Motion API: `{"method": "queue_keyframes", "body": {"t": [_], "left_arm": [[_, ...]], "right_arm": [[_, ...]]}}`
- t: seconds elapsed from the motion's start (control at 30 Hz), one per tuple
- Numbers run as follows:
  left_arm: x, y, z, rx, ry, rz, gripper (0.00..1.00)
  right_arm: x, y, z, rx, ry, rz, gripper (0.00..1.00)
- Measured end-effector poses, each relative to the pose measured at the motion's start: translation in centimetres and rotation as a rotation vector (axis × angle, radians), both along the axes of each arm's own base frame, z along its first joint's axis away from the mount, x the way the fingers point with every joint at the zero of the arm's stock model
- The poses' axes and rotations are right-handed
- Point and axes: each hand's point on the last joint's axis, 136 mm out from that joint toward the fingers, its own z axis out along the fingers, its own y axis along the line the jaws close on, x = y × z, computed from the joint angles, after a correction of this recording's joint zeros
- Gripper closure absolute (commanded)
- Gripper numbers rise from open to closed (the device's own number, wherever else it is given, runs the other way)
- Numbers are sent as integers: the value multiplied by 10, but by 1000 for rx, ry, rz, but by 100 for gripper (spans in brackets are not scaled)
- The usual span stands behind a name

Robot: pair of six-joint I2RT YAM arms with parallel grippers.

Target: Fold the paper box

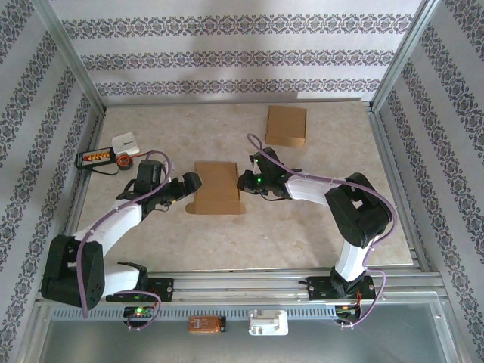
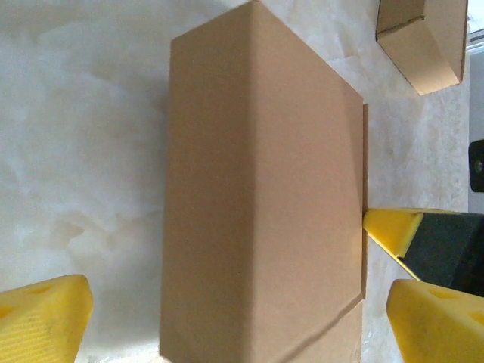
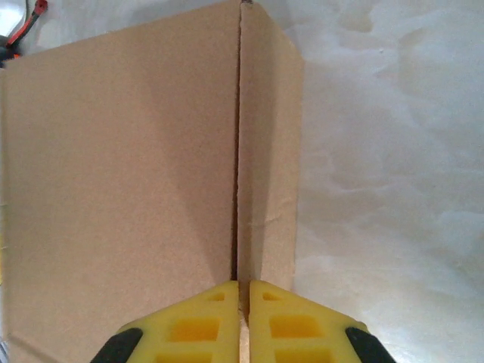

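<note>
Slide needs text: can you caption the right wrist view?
Yellow fingers pinch the near edge of the paper box on the marbled table.

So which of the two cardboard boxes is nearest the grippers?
The centre box. It lies between the open left gripper and the right gripper, which is shut on its edge. The other box sits alone farther back, to the right.

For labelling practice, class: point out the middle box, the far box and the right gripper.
middle box point(image 1: 217, 185), top view, centre of its top
far box point(image 1: 286, 125), top view, centre of its top
right gripper point(image 3: 240, 287), right wrist view, between its fingertips
</note>
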Motion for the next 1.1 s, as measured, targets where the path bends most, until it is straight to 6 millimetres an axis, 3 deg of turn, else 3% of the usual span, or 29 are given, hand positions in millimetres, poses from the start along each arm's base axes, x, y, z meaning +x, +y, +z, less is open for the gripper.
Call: {"method": "queue_keyframes", "body": {"t": [0.2,0.5,0.93,1.1], "left_arm": [[6,-7,-9,-40,36,-6,0],[25,-25,-1,-172,-53,-35,0],[50,-65,-3,-410,-73,-46,25],[54,-68,6,-456,-79,-29,35]], "right_arm": [[0,-7,-5,0,-4,6,92],[-1,-7,-6,-5,-5,13,91],[-3,-7,-8,-3,8,19,88],[-3,-9,-10,-9,16,14,81]]}}
